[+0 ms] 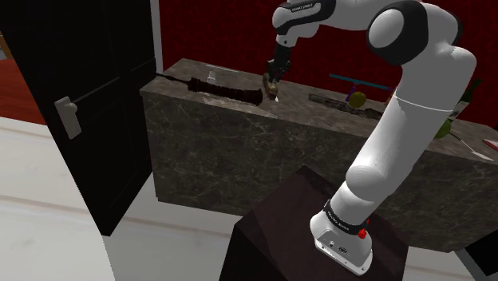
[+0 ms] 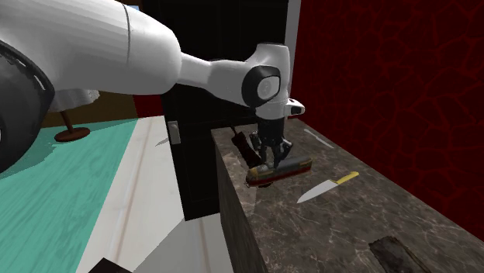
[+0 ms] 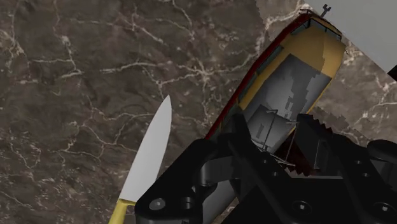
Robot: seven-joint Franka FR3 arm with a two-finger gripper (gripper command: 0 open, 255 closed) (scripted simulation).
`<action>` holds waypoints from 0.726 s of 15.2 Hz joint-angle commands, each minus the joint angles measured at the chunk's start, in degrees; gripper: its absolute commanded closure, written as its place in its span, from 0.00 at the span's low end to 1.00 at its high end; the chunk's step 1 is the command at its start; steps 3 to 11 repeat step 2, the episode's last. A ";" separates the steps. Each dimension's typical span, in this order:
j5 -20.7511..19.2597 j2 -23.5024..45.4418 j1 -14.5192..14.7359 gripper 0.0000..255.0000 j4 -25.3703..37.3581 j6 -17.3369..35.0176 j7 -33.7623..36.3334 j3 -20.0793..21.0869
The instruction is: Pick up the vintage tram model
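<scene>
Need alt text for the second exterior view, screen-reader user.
A black pincer on a white robot arm clasps a red-sided tram model over a dark marble counter. A yellow-handled kitchen knife lies on the counter beside it; a black door stands behind.

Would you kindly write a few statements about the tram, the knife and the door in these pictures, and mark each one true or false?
1. The jaws are clasped on the tram model. True.
2. The knife has a red handle. False: its handle is yellow.
3. The knife lies on the dark marble counter, beside the tram model. True.
4. The door at the shoulder view's left is white. False: the door is black, with a pale handle.
</scene>
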 commanded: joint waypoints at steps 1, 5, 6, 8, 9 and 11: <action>-0.13 -0.40 0.09 1.00 0.51 -0.86 0.19 0.04; -0.13 -0.40 0.09 1.00 0.52 -0.87 0.19 0.04; -0.13 -0.40 0.09 1.00 0.52 -0.87 0.19 0.04; -0.13 -0.40 0.09 1.00 0.52 -0.87 0.19 0.04; -0.13 -0.40 0.09 1.00 0.52 -0.87 0.19 0.04; -0.13 -0.40 0.09 1.00 0.52 -0.87 0.19 0.04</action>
